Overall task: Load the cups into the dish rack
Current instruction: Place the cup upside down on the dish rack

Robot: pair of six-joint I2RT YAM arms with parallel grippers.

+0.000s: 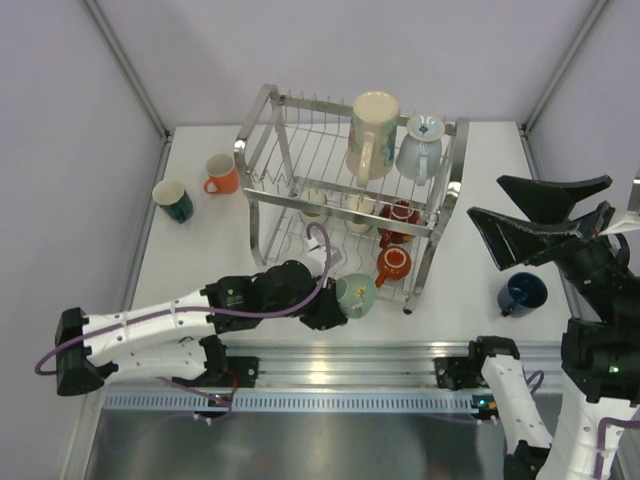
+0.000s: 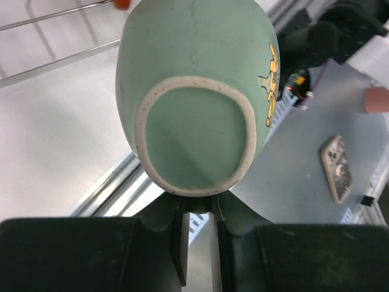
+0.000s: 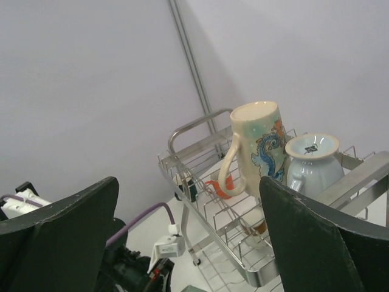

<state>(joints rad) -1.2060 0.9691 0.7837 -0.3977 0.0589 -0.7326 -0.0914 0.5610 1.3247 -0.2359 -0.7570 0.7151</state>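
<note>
Left wrist view is mostly the base of the mint green ceramic mug (image 2: 194, 91), handle hidden; left gripper (image 2: 197, 207) pinches it. Only overhead shows it's at the lower front of the silver wire dish rack (image 1: 262, 110), and the right gripper (image 1: 487, 198) spread wide.

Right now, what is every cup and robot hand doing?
mint cup, held in front of the dish rack
left gripper, shut on the mint cup
right gripper, open, empty, raised
tall printed mug, standing on the top tier
pale blue-grey cup, upside down on the top tier
navy cup, upright on the table
orange cup, upright on the table
teal cup, upright on the table
</note>
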